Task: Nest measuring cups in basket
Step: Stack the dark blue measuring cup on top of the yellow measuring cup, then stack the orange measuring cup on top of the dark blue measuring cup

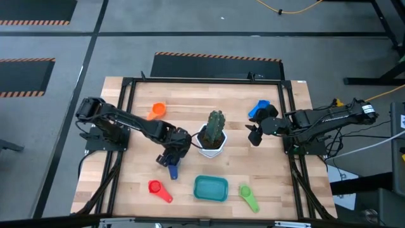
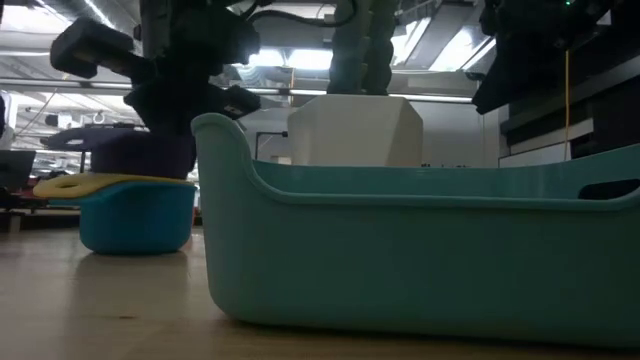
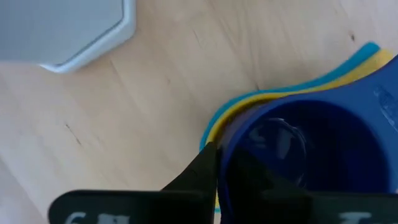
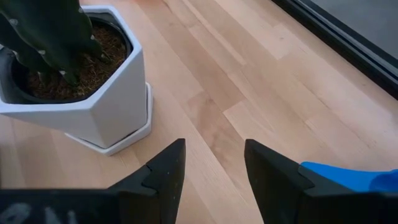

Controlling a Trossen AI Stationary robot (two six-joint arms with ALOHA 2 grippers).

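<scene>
Left end effector [image 1: 172, 158] clamps the dark blue cup's [image 3: 305, 149] rim.

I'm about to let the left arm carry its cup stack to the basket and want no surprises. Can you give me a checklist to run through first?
1. Left gripper on the stack: ok, one finger inside the dark blue cup, shut on its wall.
2. Stack nested: ok, dark blue cup sits in yellow and light blue ones.
3. Stack lifted: not ok, the low view shows it on the table.
4. Basket empty: ok in the high view.
5. Path to basket: ok, cactus pot stands beside it, not across.
6. Right gripper clear: ok, open beyond the pot.
7. Loose cups: not ok, orange, red, green and blue remain out.
</scene>
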